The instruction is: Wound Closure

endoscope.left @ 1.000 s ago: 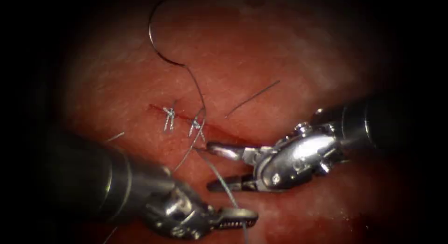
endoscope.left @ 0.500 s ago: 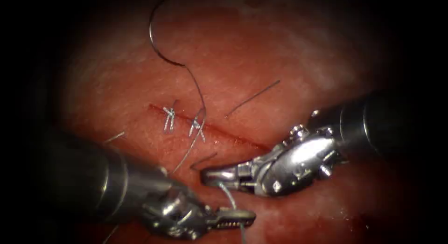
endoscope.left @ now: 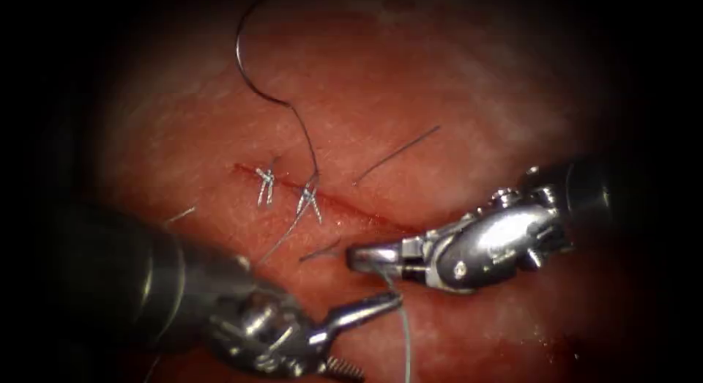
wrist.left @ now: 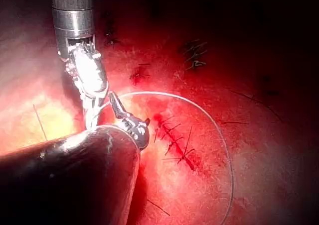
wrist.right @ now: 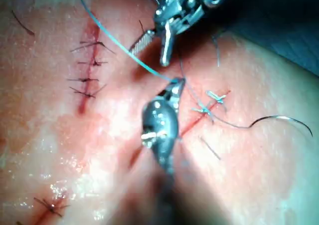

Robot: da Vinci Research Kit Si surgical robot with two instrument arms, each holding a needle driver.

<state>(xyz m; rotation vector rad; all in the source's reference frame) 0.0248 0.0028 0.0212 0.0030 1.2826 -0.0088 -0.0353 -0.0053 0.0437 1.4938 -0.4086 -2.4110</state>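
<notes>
My right gripper (endoscope.left: 364, 257) pinches the thread (endoscope.left: 405, 339); left gripper (endoscope.left: 366, 332) spread, empty. Needle (endoscope.left: 253, 64) lies free on tissue (endoscope.left: 454, 97). Risk: thread may slip or fray.

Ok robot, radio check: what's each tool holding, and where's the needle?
Right tool shut on pale thread. Left tool open, holding nothing. Thin curved steel needle lies free on red tissue above the cut, not in it.

Two dark shafts, shiny steel wristed tools, left tool (endoscope.left: 359, 332) serrated jaws
</notes>
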